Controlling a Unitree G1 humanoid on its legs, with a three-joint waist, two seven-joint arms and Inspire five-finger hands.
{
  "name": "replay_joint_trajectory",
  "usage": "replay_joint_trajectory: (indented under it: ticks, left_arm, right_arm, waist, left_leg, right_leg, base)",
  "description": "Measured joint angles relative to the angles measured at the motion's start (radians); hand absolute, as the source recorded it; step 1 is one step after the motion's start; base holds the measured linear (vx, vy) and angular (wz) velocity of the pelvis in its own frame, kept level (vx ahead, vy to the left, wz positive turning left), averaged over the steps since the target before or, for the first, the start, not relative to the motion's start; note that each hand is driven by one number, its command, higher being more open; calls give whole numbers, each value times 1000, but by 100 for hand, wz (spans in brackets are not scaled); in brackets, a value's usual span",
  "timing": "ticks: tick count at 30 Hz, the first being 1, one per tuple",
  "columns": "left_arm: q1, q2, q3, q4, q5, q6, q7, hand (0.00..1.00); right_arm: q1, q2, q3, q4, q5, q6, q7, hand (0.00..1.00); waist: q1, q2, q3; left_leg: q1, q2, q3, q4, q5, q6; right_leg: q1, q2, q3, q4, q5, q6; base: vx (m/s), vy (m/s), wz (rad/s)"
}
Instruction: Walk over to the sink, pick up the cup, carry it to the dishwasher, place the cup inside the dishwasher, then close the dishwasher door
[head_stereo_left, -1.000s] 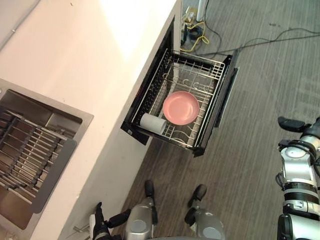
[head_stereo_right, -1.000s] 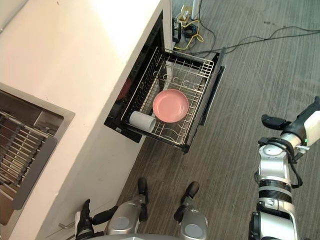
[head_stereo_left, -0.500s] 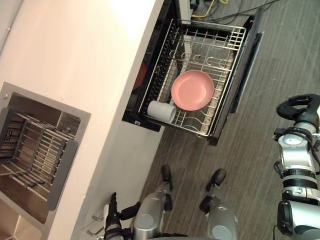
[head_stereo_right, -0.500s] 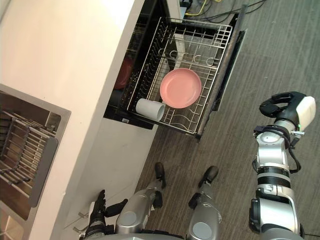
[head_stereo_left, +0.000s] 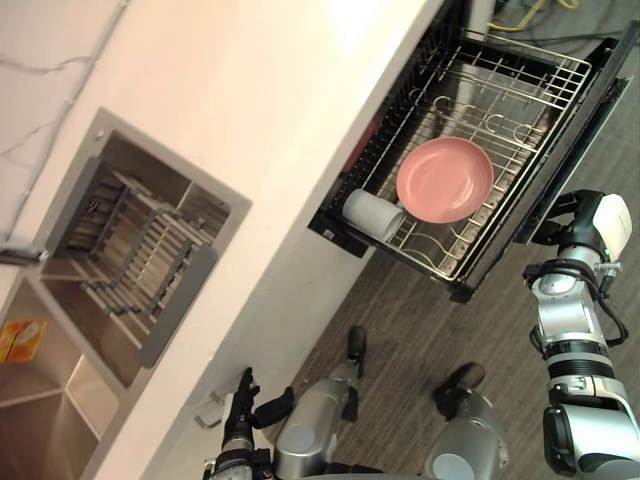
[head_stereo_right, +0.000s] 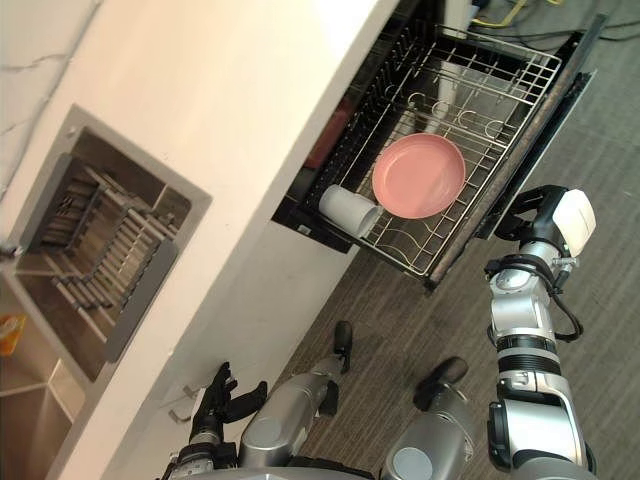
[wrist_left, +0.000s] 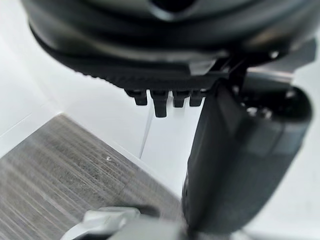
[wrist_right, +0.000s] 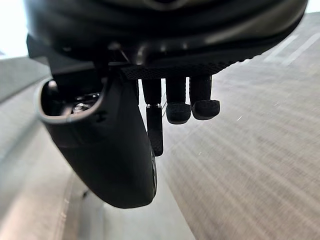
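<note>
Fingers (wrist_right: 179, 102) of the right hand (head_stereo_left: 580, 212) were curled on nothing beside the dark dishwasher door (head_stereo_left: 565, 140). The left hand (head_stereo_right: 212, 408) was held relaxed. The smooth white cylindrical cup (head_stereo_left: 372, 214) was laid sideways in the wire rack (head_stereo_left: 530, 80), at 9 o'clock from the round pink plate (head_stereo_left: 445, 180). Its axis ran from 10 to 4 o'clock.

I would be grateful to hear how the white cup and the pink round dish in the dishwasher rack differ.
Shape: the white cup is a small cylinder, while the pink round dish is wide and shallow. Pose: the cup lies on its side; the dish rests face up. Place: the cup sits at a corner of the wire rack, the dish nearer its middle. Both lie in that rack.
</note>
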Motion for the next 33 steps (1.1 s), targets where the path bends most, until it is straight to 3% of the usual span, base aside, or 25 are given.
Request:
replay_joint_trajectory:
  ticks: [2, 5, 9, 10, 14, 16, 18, 24, 27, 30, 33]
  left_arm:
    - [2, -22, 0, 32, -27, 15, -35, 100]
    - [16, -23, 15, 111, -38, 51, -74, 100]
    - [44, -22, 21, 156, -28, 73, -104, 100]
    - [44, -21, 21, 156, -24, 77, -109, 100]
    - [43, -7, 21, 152, -12, 85, -132, 100]
    - [44, 4, 33, 151, -10, 90, -143, 100]
    - [44, 17, 49, 146, 11, 103, -159, 100]
    - [44, 40, 61, 127, 10, 120, -198, 100]
    - [44, 40, 92, 124, 9, 128, -219, 100]
    - [44, 68, 159, 126, -3, 155, -300, 100]
    - [40, 90, 201, 129, -13, 178, -349, 100]
  right_arm:
    - [-40, -16, 10, 96, 3, -40, -40, 0]
    - [-94, -45, 71, 193, 3, -91, -15, 0]
    - [-122, -41, 191, 264, -22, -119, 96, 0]
    - [-135, -33, 251, 276, -50, -134, 138, 100]
    - [-177, 44, 327, 317, -94, -164, 219, 100]
    - [-176, 78, 342, 338, -94, -171, 250, 100]
    - [-176, 83, 368, 352, -94, -197, 290, 100]
    - [-175, 72, 380, 352, -93, -263, 338, 100]
    - [-139, 67, 366, 349, -18, -303, 381, 100]
    - [17, 115, 262, 300, 135, -378, 451, 100]
    - [164, 144, 153, 319, 212, -390, 482, 100]
  waist:
    - [22, 45, -25]
    - [49, 82, -55]
    - [81, 88, -65]
    - [88, 86, -70]
    - [124, 68, -94]
    - [136, 38, -106]
    - [143, 1, -116]
    - [154, -37, -129]
    - [164, -67, -131]
    - [170, -133, -143]
    - [161, -178, -158]
  left_leg:
    - [-6, -37, -54, -1, 13, 2]
    - [-5, -54, -98, 0, 19, 5]
    - [13, -59, -131, 0, 20, 5]
    - [14, -60, -144, 0, 23, 4]
    - [14, -49, -157, -1, 26, 0]
    - [14, -39, -163, -1, 28, -3]
    - [11, -25, -166, -1, 31, -7]
    - [11, 9, -167, -1, 39, -20]
    - [11, 29, -167, 0, 38, -30]
    - [9, 50, -166, 1, 26, -44]
    - [12, 51, -173, 11, 9, -48]
  right_leg:
    - [19, -59, -48, 68, -36, 12]
    - [52, -87, -89, 98, -46, 18]
    - [95, -85, -98, 96, -45, 19]
    - [104, -81, -98, 91, -45, 19]
    - [119, -52, -96, 55, -45, 19]
    - [127, -31, -97, 34, -43, 22]
    - [130, -9, -98, 16, -39, 26]
    - [133, 37, -97, -11, -28, 12]
    - [135, 66, -96, -29, -23, 4]
    - [139, 106, -94, -67, -16, -4]
    - [158, 127, -79, -98, -5, -1]
  base:
    - [-82, -67, 82]
    - [-66, -93, 50]
    - [-22, -76, 29]
    - [-31, -69, 24]
    - [-45, -58, 10]
    - [-46, -56, 3]
    - [-57, -59, -3]
    - [-71, -57, -6]
    - [-60, -77, -7]
    - [-18, -73, -8]
    - [14, -58, 5]
